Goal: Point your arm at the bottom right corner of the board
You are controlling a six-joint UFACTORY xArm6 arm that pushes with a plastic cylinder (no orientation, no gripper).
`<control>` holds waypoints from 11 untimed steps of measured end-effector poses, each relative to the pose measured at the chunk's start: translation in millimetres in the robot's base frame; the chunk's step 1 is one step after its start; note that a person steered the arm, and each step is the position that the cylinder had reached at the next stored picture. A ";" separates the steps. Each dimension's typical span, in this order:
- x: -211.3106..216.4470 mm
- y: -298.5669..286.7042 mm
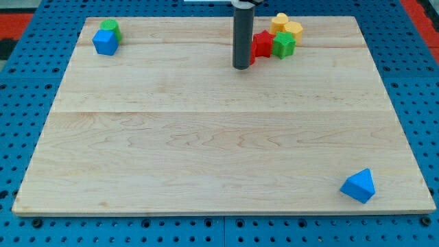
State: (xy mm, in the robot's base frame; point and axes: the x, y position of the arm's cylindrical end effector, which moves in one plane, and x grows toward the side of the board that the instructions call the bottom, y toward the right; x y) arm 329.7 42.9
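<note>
My tip (241,66) rests near the tabletop's (206,151) top edge, touching a red block (261,44); no pincer shows. The bottom right corner holds a blue block (359,186). Blue pegboard (27,82) surrounds.

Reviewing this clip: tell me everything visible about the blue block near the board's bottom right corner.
The blue triangular block is a solid, wedge-like piece of matte, plastic-looking material, with lighter and darker blue faces. It lies on the wooden board near the view's bottom right corner, just inside the edges. Nothing touches it; it sits alone, far from the other blocks. My tip is at the view's top centre, well away from it, beside the red block.
</note>
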 end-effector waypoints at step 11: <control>278.7 217.6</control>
